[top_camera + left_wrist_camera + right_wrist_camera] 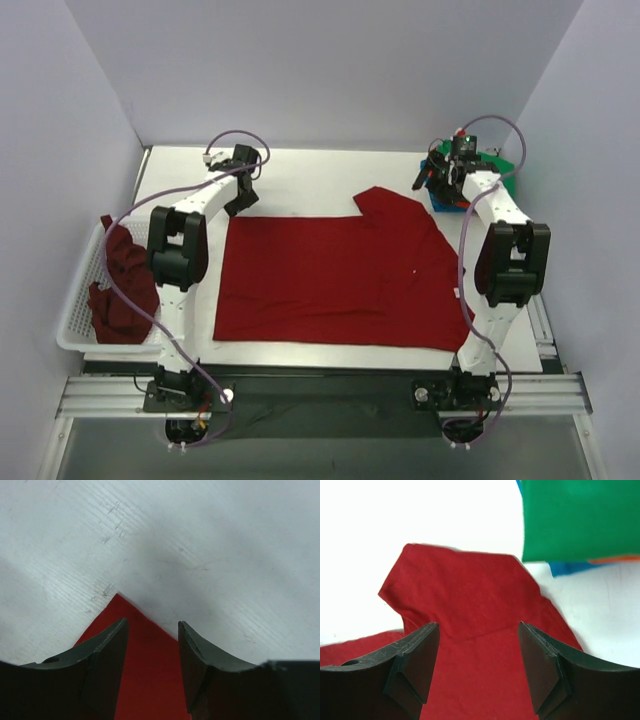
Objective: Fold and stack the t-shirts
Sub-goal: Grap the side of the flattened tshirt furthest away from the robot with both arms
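Observation:
A bright red t-shirt (335,280) lies spread flat on the white table. Its far-left corner (145,655) points up between the fingers of my left gripper (152,630), which is open with the cloth reaching under both fingers. In the top view, the left gripper (238,205) hangs over that corner. My right gripper (479,630) is open above the far-right sleeve (465,595) and holds nothing. It sits at the back right (436,182). Folded green (575,520), blue (570,567) and orange (620,559) t-shirts are stacked just beyond. A maroon t-shirt (120,280) fills the basket.
A white mesh basket (72,320) stands on the table at its left edge beside the left arm. The folded stack (500,165) sits in the back right corner, close to the right wrist. White walls enclose the table on three sides.

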Controlling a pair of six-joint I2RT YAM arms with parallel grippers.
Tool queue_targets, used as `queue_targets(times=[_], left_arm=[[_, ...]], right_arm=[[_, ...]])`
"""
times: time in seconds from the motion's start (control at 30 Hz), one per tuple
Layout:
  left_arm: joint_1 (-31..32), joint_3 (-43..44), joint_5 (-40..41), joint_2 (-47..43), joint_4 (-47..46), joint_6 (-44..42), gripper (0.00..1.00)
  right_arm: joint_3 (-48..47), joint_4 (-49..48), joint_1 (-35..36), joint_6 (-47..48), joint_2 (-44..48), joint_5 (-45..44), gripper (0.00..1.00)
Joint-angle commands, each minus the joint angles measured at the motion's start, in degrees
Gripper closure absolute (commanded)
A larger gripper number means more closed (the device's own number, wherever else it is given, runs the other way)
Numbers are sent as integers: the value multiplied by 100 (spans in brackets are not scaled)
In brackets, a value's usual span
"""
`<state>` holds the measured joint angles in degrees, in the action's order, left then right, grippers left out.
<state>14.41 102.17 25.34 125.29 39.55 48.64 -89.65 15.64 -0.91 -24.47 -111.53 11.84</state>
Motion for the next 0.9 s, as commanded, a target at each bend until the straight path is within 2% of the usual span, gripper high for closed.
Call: queue_targets(times=[0.0, 0.33, 0.43, 0.57, 0.6, 0.7, 0.87], left_arm=[[-18, 444, 67, 153, 510, 31, 46], [-18, 409, 23, 452, 659, 277, 49], [-18, 444, 15, 522, 642, 277, 54], [-18, 497, -65, 584, 589, 216, 65], [-18, 471, -91, 566, 580, 216, 74], [-18, 322, -161, 452, 484, 146, 87], [-18, -100, -284, 66, 141, -12, 95]], right_arm=[[-430, 194, 56, 267, -229, -6, 35], [-1133, 431, 56, 662, -1054, -41, 35], [-1318, 519, 56, 803, -1239, -76, 35], [-1591, 660, 56, 909, -1495, -59, 35], [-1635, 703, 56, 917, -1547, -59, 35], [-1889, 835, 187, 1031, -1741, -120, 35], [-2232, 1029, 205, 1146, -2039, -305, 34]])
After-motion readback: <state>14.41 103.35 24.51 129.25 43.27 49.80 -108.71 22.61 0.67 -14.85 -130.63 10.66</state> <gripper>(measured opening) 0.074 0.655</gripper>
